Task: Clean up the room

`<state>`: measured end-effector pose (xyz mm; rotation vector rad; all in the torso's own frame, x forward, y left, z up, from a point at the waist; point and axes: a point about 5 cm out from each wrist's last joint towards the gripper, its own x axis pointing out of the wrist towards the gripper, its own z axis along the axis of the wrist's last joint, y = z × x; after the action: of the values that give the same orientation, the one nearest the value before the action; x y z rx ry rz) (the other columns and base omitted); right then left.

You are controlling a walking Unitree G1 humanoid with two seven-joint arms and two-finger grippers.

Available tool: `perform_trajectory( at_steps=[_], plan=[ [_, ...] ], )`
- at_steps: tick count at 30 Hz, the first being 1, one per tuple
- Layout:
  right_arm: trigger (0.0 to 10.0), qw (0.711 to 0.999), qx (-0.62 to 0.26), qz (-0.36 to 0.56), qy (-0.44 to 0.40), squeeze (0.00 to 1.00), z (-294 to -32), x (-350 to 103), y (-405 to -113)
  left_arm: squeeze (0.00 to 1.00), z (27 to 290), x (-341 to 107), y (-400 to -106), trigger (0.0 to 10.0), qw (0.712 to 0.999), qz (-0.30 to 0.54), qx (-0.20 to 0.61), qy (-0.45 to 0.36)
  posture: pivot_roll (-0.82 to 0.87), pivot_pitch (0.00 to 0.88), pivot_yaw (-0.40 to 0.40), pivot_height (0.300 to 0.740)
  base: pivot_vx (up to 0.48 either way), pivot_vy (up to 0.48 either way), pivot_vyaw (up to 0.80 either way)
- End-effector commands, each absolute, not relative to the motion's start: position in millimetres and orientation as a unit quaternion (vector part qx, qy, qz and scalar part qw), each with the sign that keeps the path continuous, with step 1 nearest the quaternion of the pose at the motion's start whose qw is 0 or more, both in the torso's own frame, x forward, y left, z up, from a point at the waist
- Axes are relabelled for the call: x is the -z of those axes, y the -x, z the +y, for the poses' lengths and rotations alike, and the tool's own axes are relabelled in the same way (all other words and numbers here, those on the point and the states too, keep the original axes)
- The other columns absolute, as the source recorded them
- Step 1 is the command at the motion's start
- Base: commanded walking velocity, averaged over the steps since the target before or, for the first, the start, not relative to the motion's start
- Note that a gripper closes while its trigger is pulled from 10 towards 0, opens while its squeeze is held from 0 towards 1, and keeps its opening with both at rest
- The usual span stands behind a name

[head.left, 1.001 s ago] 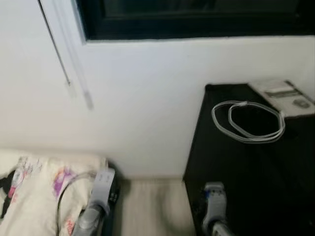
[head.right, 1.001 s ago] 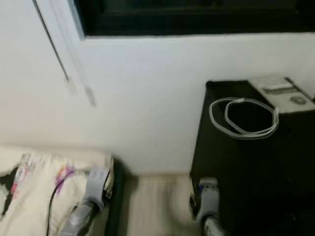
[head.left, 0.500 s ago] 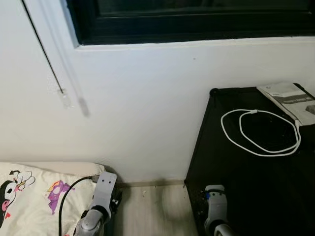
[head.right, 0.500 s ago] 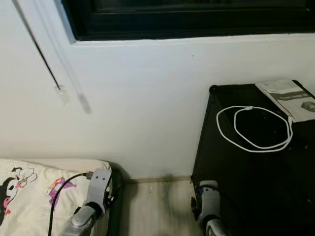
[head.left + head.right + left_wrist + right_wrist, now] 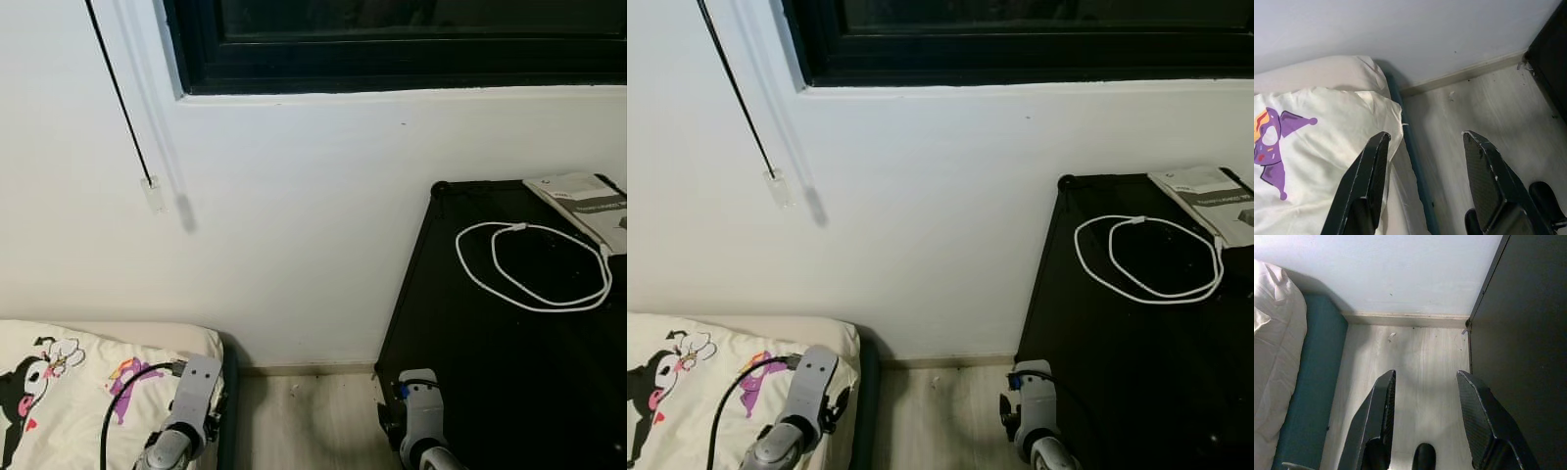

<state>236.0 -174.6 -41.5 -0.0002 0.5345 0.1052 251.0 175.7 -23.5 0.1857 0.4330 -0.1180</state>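
My view has swung slightly leftward in the last half second, nothing in the room itself shifting. My left end effector [image 5: 1422,183] hangs spread over the edge of the cartoon pillow [image 5: 69,377] on the bed; my right end effector [image 5: 1425,423] hangs spread above the floor beside the black table [image 5: 509,392], where a white cable [image 5: 534,266] lies coiled beside a booklet [image 5: 585,194].
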Motion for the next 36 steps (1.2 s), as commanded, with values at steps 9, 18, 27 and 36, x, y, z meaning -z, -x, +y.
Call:
perform_trajectory(
  at_steps=[9,18,27,36],
  plan=[
    [10.0,0.962,-0.058,0.268,-0.002,0.00,-172,44,-233,0.00,172,27,-249,10.0,0.965,0.227,0.076,-0.104,0.03,0.075,0.018,0.734,0.000,0.000,0.20],
    [10.0,0.962,-0.058,0.266,-0.003,0.00,-172,43,-234,0.00,171,25,-251,10.0,0.967,0.222,0.077,-0.103,0.03,0.079,0.021,0.734,0.000,0.000,0.80],
    [10.0,0.963,-0.055,0.263,-0.004,0.00,-173,43,-233,0.00,166,25,-252,10.0,0.965,0.221,0.092,-0.105,0.03,0.080,0.030,0.734,0.000,0.000,0.80],
    [10.0,0.964,-0.045,0.261,-0.014,0.00,-174,44,-231,0.00,163,23,-253,10.0,0.966,0.215,0.103,-0.101,0.03,0.082,0.034,0.734,0.000,0.000,0.44]
  ],
)
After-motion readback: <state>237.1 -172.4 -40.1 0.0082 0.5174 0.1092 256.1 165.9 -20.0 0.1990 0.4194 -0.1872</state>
